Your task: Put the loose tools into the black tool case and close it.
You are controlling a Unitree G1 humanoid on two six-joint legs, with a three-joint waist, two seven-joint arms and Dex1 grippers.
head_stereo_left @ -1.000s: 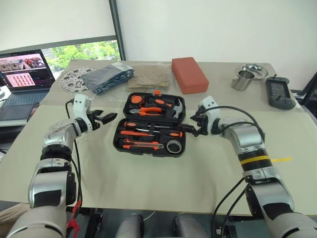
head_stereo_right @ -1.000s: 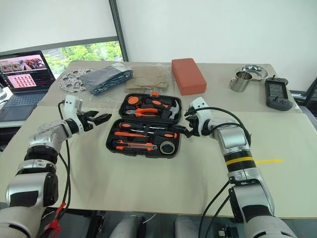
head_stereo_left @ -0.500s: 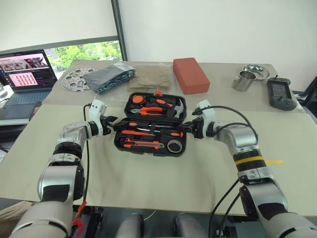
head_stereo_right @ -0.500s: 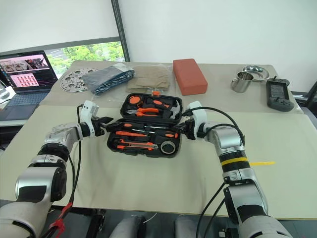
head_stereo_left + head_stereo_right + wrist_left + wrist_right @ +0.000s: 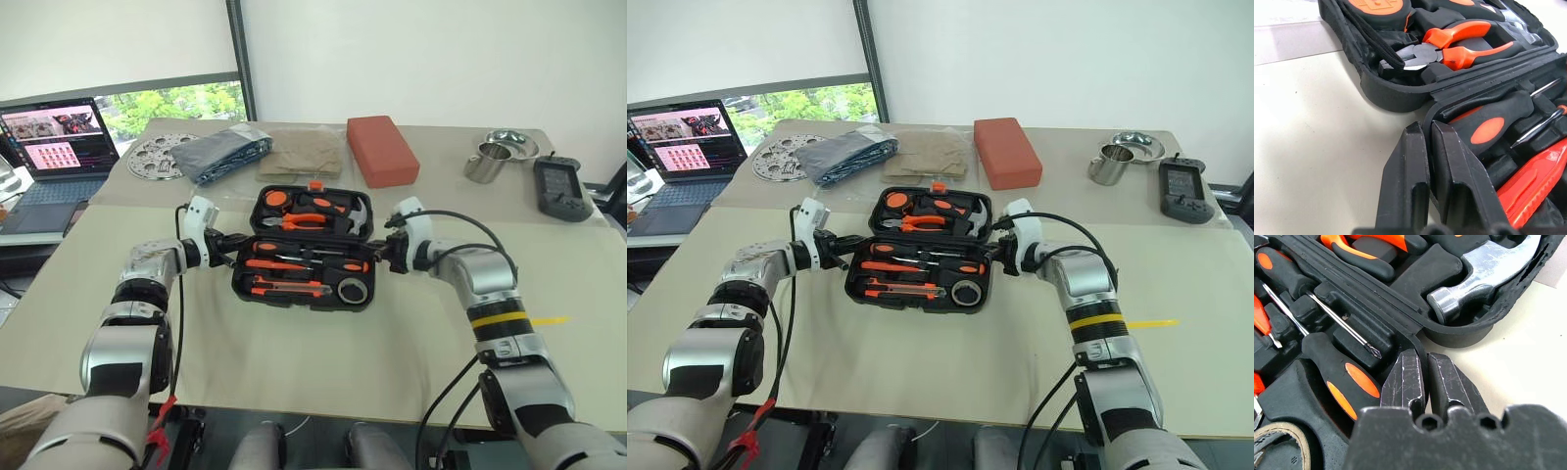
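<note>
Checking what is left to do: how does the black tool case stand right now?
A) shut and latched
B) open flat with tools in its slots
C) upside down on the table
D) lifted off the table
B: the black tool case lies open on the table, with the pliers and a screwdriver in its slots.
</note>
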